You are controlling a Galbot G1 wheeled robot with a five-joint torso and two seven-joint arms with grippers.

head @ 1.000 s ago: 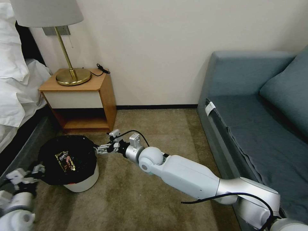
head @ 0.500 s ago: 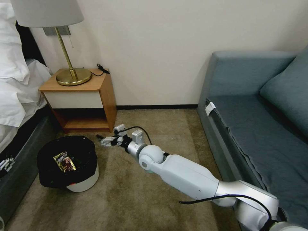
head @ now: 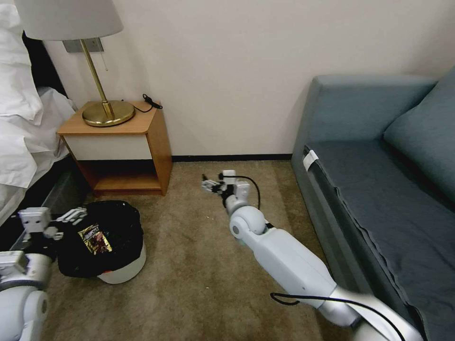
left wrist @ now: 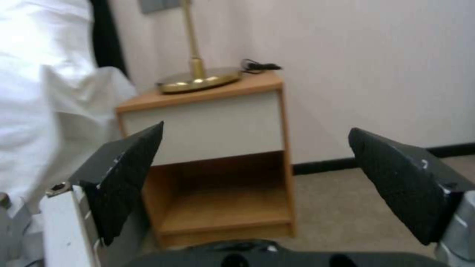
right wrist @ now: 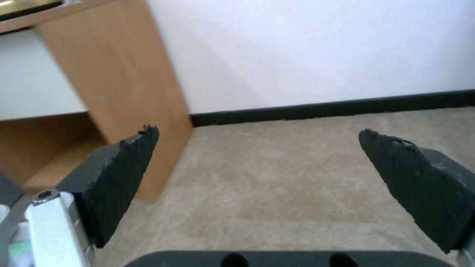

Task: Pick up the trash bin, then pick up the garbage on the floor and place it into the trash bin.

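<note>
On the carpet in front of the nightstand (head: 137, 142), in the head view, you had the trash bin (head: 102, 241) standing upright, its long axis vertical and its mouth pointing up, beside the bed (head: 23, 132). The black bag (head: 123, 227) was folded over the rim, and a brown-gold snack wrapper (head: 96, 238) lay inside it. Your left claw (head: 75, 215) was in the air by the left side of the bin, its jaws apart. Your right claw (head: 210, 183) hovered over bare carpet, well apart from the bin, toward the sofa (head: 379, 189).

In the left wrist view, the left claw (left wrist: 255, 181) showed both black pads spread wide with nothing between them, facing the nightstand (left wrist: 218, 148).

In the right wrist view, the right claw (right wrist: 257, 185) was also spread and empty, over carpet (right wrist: 297, 185) near the nightstand side panel (right wrist: 124, 74).

My judgement: if you closed the left claw on the loose bag alone, the bag could slip off the rim, or the light bin could tip and spill the wrapper.
</note>
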